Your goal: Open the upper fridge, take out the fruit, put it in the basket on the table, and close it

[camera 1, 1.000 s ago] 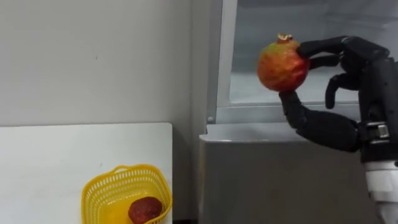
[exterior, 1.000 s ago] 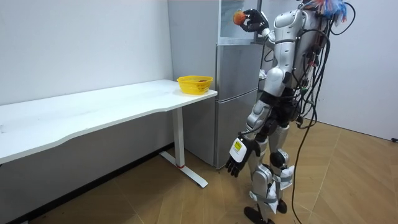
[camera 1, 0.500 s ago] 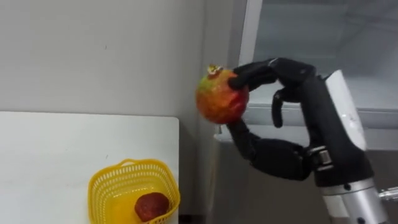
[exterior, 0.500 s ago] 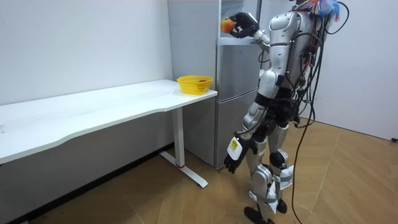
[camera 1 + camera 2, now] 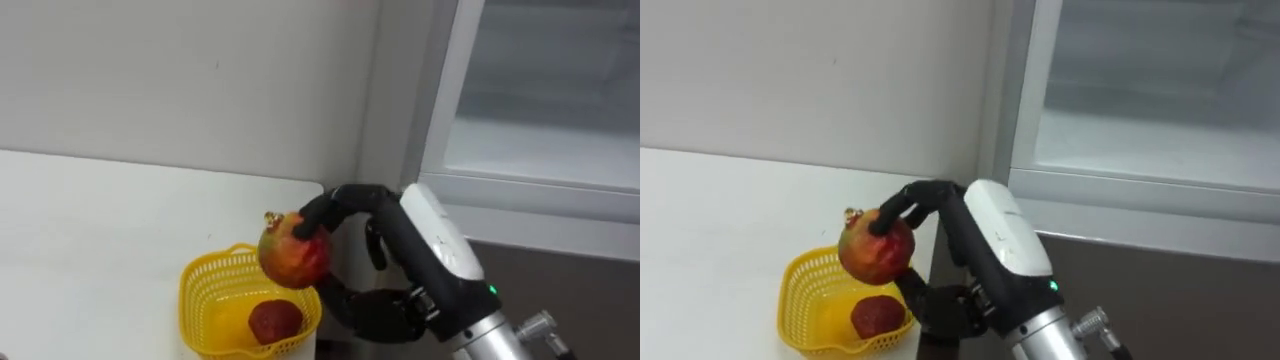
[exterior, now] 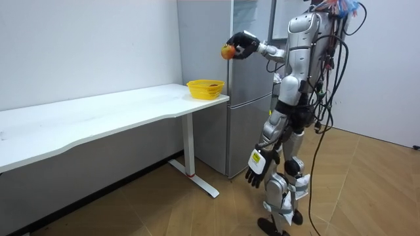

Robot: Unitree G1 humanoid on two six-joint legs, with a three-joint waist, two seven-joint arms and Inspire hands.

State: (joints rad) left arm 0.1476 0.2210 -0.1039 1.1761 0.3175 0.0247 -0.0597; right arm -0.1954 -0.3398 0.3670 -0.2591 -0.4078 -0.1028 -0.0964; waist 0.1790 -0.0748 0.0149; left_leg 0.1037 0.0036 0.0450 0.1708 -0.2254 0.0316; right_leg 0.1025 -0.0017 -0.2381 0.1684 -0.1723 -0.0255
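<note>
Presently listed, largest first: fridge (image 6: 252, 98), grey, upper compartment open, standing at three o'clock of the table (image 5: 90, 240), which is white and bare apart from the basket. Basket (image 5: 200, 300), yellow, light open mesh, set at the table's corner nearest the fridge. Right hand (image 5: 385, 305), dark, fingers curled over the top and thumb under, clamped on the pomegranate (image 5: 292, 252). The fruit hangs in the air above the basket's rim at about two o'clock. Left hand (image 6: 257, 164), idle at the robot's side, fingers loose. Red fruit (image 5: 274, 320), lying in the basket toward five o'clock. Handling note, as a judgement: carry the pomegranate inward toward ten o'clock and lower it onto free mesh. Avoid the rim, since so light a basket near the edge would likely tip or slide, and let go only once the fruit is low.
</note>
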